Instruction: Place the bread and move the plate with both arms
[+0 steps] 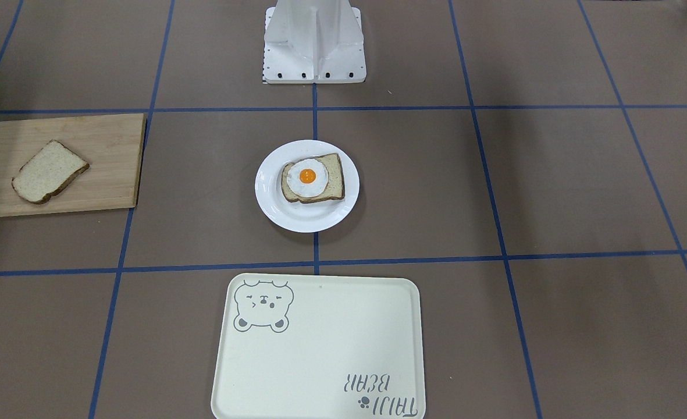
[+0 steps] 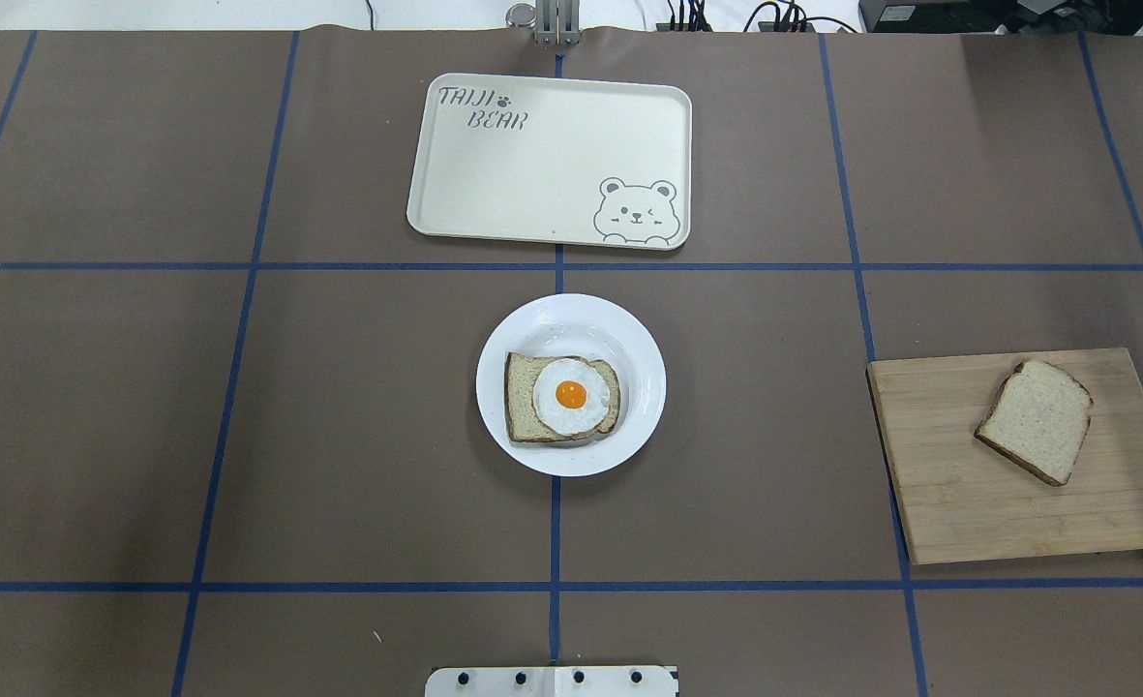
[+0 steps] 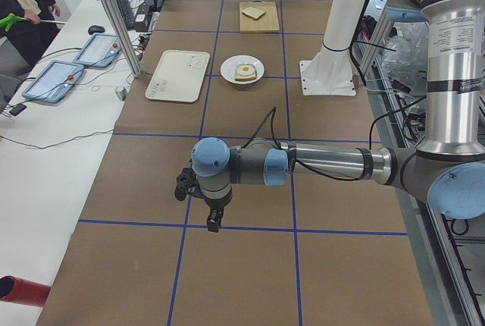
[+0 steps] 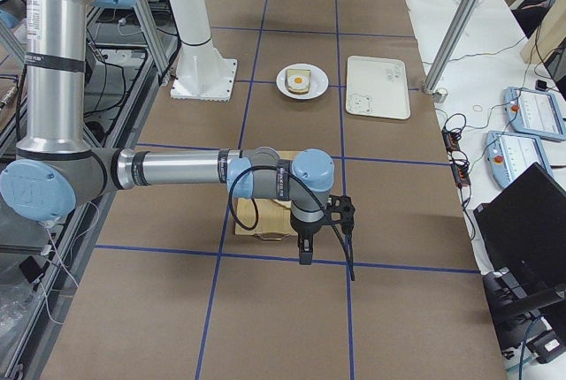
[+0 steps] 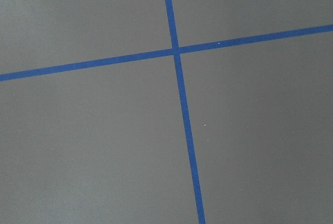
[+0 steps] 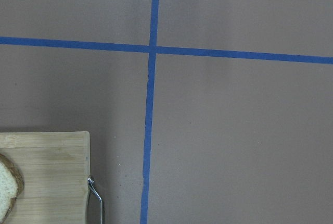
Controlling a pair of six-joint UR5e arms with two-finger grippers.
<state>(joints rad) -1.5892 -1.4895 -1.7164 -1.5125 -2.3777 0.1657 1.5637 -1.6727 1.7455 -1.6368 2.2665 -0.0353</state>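
The plain bread slice [image 2: 1036, 421] lies on a wooden cutting board [image 2: 958, 494] at the table's right; it also shows in the front view [image 1: 49, 171] and partly in the right wrist view [image 6: 8, 193]. The white plate [image 2: 634, 334] sits at the table's middle and holds a slice topped with a fried egg [image 2: 563, 397]. My left gripper [image 3: 211, 218] hangs over bare table far to the left, seen only from the side. My right gripper [image 4: 305, 252] hangs just beyond the board's outer end. I cannot tell whether either is open or shut.
A cream tray with a bear drawing [image 2: 532, 165] lies beyond the plate, on the far side of the table. The white robot base [image 1: 314, 46] stands in front of the plate. Blue tape lines grid the brown table. Tablets and cables lie on side benches [image 3: 68, 76].
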